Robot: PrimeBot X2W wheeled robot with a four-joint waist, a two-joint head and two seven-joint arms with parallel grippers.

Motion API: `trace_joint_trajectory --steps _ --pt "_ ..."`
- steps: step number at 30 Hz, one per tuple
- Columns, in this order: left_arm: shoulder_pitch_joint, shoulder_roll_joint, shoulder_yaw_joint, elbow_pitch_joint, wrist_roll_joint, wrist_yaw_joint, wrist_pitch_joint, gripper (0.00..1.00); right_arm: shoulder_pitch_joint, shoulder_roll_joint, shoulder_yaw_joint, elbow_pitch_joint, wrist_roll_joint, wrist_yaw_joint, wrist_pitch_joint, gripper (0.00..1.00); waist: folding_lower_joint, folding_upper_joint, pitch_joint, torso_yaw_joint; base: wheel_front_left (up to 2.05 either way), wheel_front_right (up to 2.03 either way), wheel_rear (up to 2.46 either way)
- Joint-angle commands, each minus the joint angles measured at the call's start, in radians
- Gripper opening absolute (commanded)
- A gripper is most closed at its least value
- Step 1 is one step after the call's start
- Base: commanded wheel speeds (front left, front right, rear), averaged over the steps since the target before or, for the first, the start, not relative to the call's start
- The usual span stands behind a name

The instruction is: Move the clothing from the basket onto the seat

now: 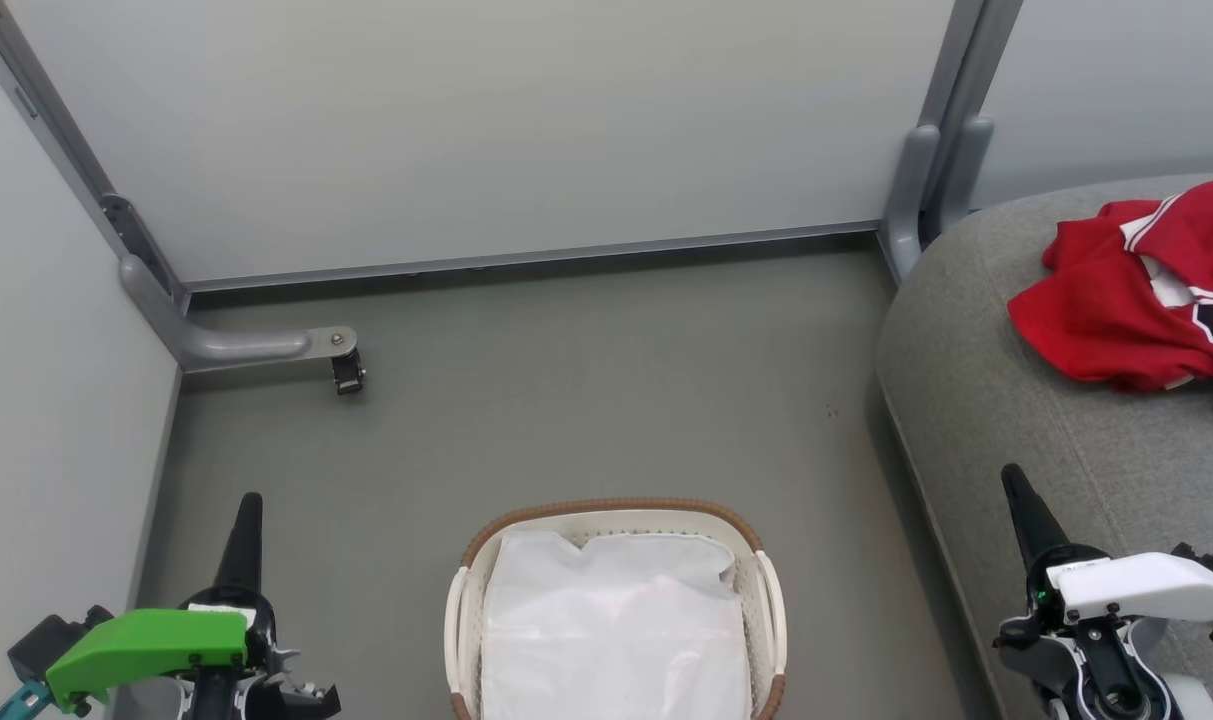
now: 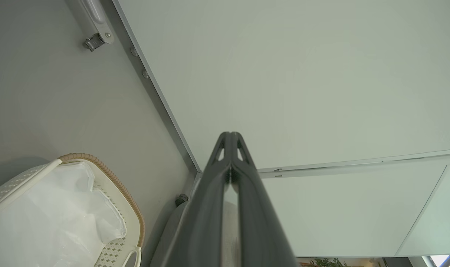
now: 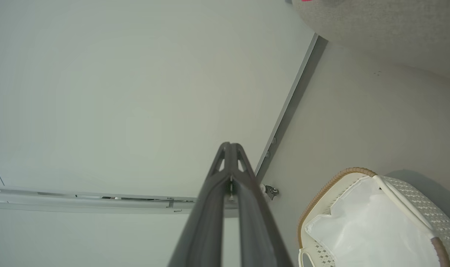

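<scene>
The red clothing [image 1: 1136, 295], with white stripes and a dark emblem, lies crumpled on the grey seat [image 1: 1016, 400] at the right edge of the head view. The white basket [image 1: 766, 600] with its brown woven rim stands on the floor at bottom centre, and a plain white sheet [image 1: 611, 630] lines it. My left gripper [image 1: 249, 505] points up at the lower left, shut and holding nothing. My right gripper [image 1: 1013, 478] rises at the lower right over the seat, shut and holding nothing. The wrist views show the left gripper [image 2: 230, 135] and the right gripper [image 3: 230, 145] with tips pressed together.
Pale partition walls [image 1: 486, 130] enclose the grey floor [image 1: 566, 400] at the back and left. A grey metal foot with a caster [image 1: 346, 370] juts out at the back left, and another grey foot [image 1: 911, 190] stands by the seat's corner.
</scene>
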Motion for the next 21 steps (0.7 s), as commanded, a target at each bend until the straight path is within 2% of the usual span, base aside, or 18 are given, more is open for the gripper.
trace_joint_trajectory --steps 1,21 --pt "-0.023 0.001 0.009 -0.009 -0.019 -0.007 0.005 0.0 -0.012 -0.006 -0.006 -0.009 0.023 0.0 0.007 0.0 0.0 0.0 0.0 -0.001 0.0 0.0 0.0" --pt "-0.039 -0.001 0.034 -0.015 -0.153 -0.015 0.047 0.0 -0.02 -0.007 -0.017 -0.013 0.176 0.0 0.047 0.0 0.0 0.0 0.001 -0.012 0.0 0.0 0.0"
